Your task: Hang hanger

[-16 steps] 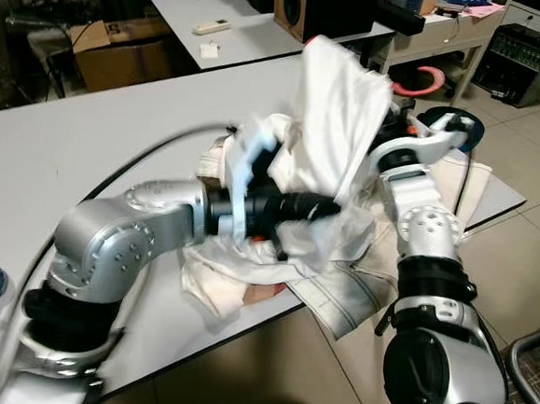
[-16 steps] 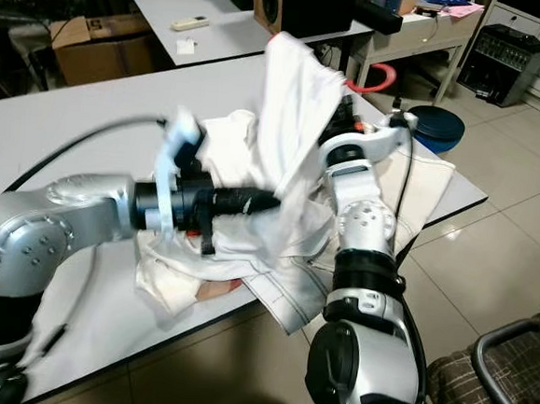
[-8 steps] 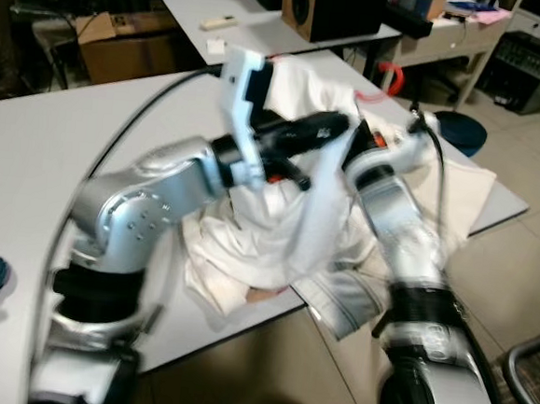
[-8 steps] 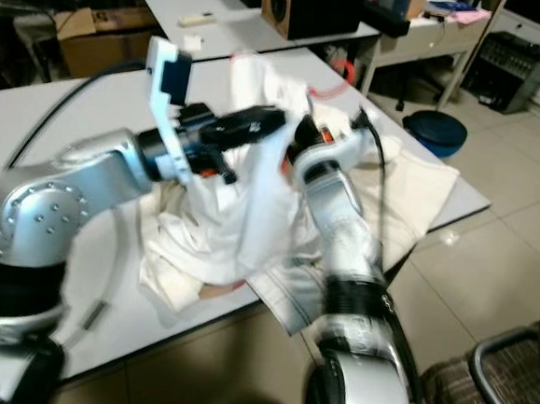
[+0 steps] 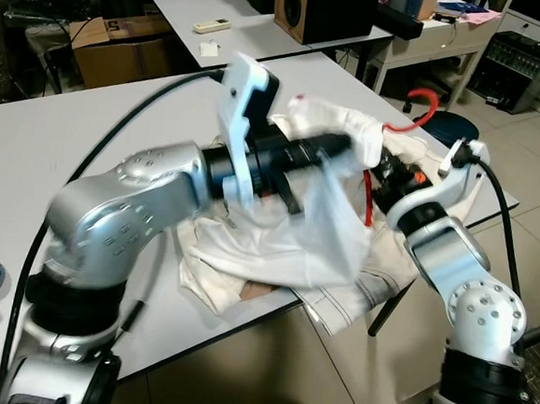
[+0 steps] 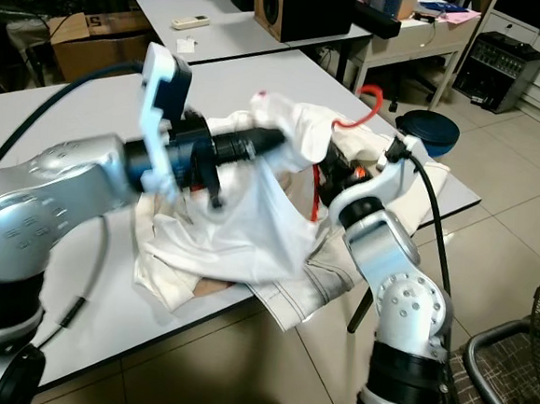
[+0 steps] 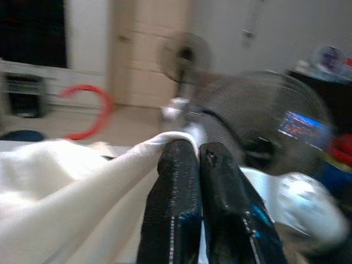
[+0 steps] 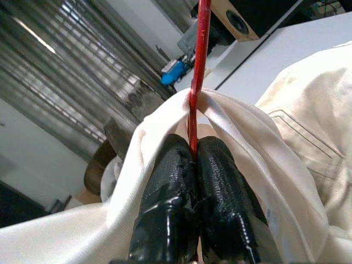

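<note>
Left gripper pinched closed on fold of thin white cloth garment, lifted above heap of cream clothes on white table. Right gripper clamped tight on thin red plastic hanger, hook curving up beside garment, rod passing through cloth.

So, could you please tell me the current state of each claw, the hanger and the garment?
Left claw: shut on the white garment, holding it up.
Right claw: shut on the red hanger.
Red hanger: inside the garment, its hook sticking out.
White garment: part lifted, the rest heaped on the table.
</note>
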`<state>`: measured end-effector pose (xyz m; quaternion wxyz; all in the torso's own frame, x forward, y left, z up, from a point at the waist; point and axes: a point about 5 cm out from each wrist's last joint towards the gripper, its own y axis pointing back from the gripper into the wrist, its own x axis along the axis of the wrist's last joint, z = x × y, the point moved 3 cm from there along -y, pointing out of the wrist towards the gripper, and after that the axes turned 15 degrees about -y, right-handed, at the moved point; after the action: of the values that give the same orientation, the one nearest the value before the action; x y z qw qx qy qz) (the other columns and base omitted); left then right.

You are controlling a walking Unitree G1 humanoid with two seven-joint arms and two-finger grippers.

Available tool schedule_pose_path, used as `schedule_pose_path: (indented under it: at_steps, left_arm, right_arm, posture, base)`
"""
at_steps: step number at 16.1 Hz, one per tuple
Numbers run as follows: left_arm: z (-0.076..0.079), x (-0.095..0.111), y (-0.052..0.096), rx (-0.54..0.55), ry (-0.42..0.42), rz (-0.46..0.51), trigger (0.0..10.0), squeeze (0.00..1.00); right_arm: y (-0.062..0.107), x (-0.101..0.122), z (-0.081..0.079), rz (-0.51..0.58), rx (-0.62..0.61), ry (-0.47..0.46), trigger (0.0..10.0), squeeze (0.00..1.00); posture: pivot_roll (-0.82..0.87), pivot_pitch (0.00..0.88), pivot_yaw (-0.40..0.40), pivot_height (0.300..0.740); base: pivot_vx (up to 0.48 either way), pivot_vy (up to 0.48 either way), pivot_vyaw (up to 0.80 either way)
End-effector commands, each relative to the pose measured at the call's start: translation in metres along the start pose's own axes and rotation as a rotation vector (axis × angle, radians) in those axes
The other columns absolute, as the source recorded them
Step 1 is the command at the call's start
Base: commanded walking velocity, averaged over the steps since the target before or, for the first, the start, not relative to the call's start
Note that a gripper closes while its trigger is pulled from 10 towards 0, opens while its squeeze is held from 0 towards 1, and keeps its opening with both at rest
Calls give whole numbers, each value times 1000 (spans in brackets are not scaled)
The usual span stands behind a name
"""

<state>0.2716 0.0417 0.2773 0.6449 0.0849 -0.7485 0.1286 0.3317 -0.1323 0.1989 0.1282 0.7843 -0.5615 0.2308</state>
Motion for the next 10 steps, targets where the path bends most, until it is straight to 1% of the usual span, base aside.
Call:
schedule_pose_path:
  at_steps: [1,2,3,4,6,7,8,9,10]
  left_arm:
    - [0,-14,3,-12,1,-89,10000,1000]
    - [-5,-22,6,4,-14,-140,10000,1000]
    - [-6,-24,7,9,-18,-154,10000,1000]
    - [-3,-29,14,-29,-24,-204,10000,1000]
    - [2,-35,21,-66,-24,-257,10000,1000]
    - [1,-48,28,-62,-26,-344,10000,1000]
    - [-2,-51,29,-45,-28,-353,10000,1000]
    - [-14,-51,29,28,-46,-335,10000,1000]
    - [-36,-43,29,149,-66,-263,10000,1000]
  right_arm:
    - [3,1,-5,-34,31,37,10000,0]
    - [5,2,-5,-59,40,68,10000,0]
    - [6,3,-5,-65,43,79,10000,0]
    - [8,7,-4,-74,52,100,10000,0]
    - [9,11,-2,-76,58,115,10000,0]
    - [9,16,0,-70,63,126,10000,0]
    - [9,17,-1,-71,70,131,10000,0]
    - [11,17,-5,-90,116,150,10000,0]
    - [16,19,-9,-121,177,189,10000,0]
  posture:
    - [-101,0,64,740]
    - [-100,0,65,740]
    - [-100,0,66,740]
    - [-99,0,67,740]
    - [-98,0,67,740]
    - [-100,0,70,740]
    - [-100,0,70,740]
    - [-102,0,72,740]
    - [-104,0,72,740]
  base:
    - [0,0,0]
    - [0,0,0]
    - [0,0,0]
    - [0,0,0]
    - [0,0,0]
    - [0,0,0]
    - [0,0,0]
    - [0,0,0]
    - [0,0,0]
